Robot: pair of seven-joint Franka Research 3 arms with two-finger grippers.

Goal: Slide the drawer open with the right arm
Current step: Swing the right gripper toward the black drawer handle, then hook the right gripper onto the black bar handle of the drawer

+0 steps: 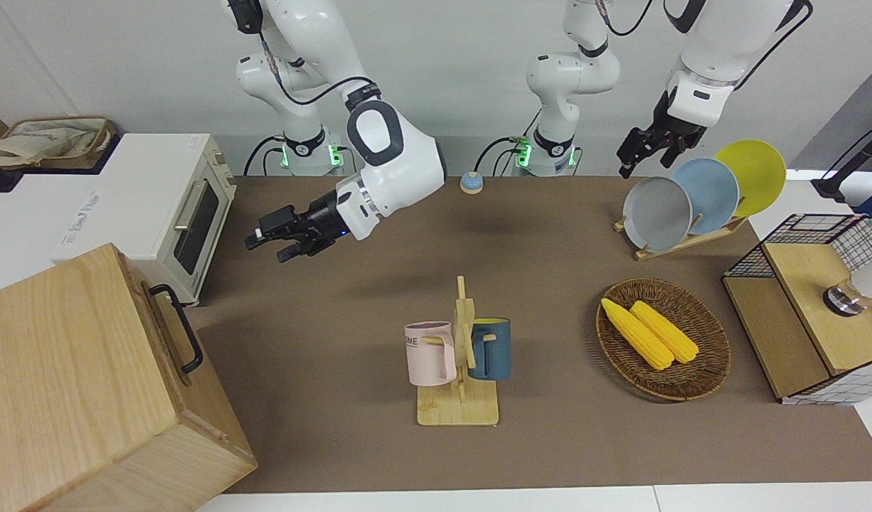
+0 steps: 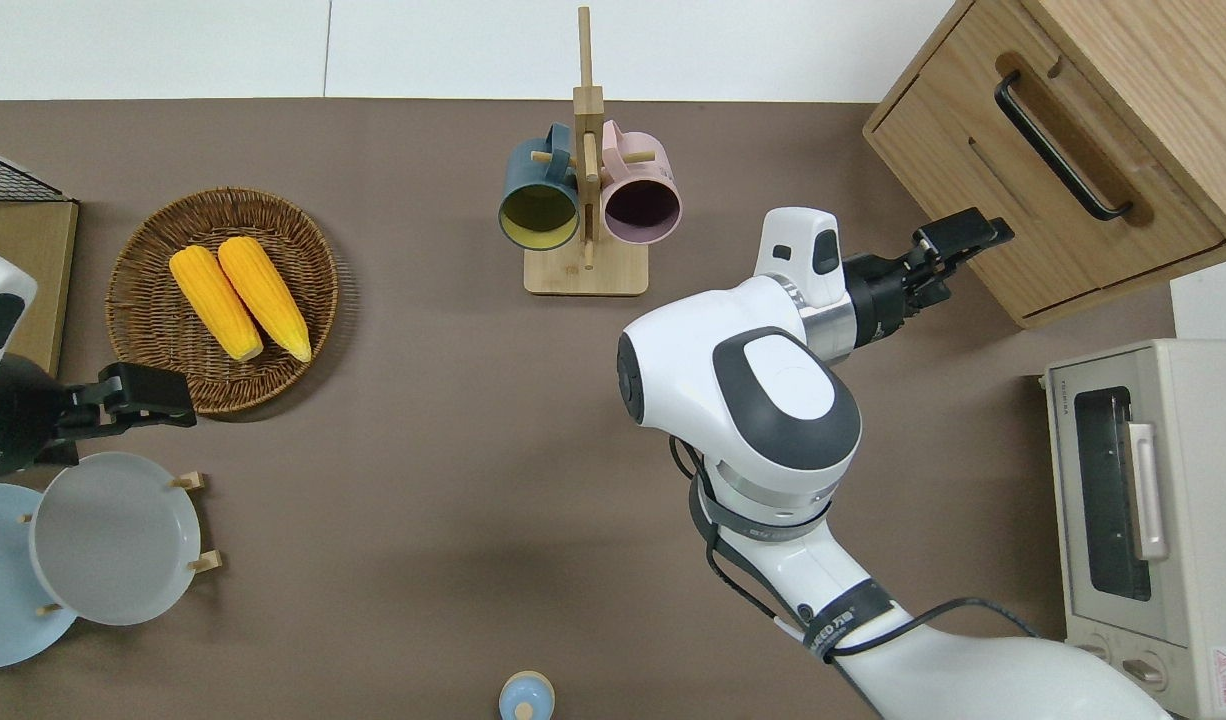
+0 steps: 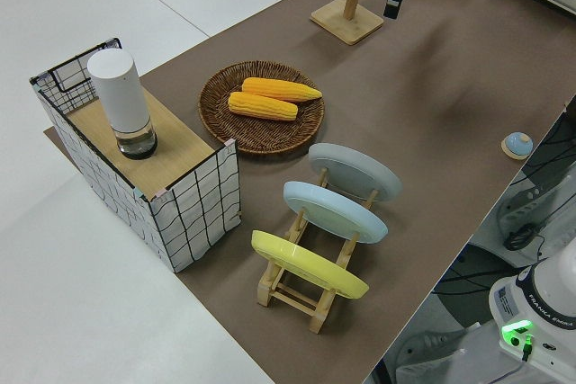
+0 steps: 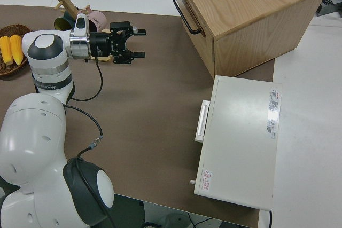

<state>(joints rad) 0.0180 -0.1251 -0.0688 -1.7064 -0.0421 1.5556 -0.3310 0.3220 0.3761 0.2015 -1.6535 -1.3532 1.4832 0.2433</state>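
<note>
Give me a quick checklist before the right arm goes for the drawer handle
1. Right gripper open enough to take the bar: ok, fingers spread in the right side view.
2. Gripper empty: ok.
3. Drawer shut and ready to pull: ok, front flush with the box.
4. Handle free of clutter: ok, nothing on or against it.
5. Gripper on the handle: not ok, it is in the air over the mat, short of the drawer front.
6. Fingers lined up with the bar: cannot tell from these views.
The left arm is parked.
</note>
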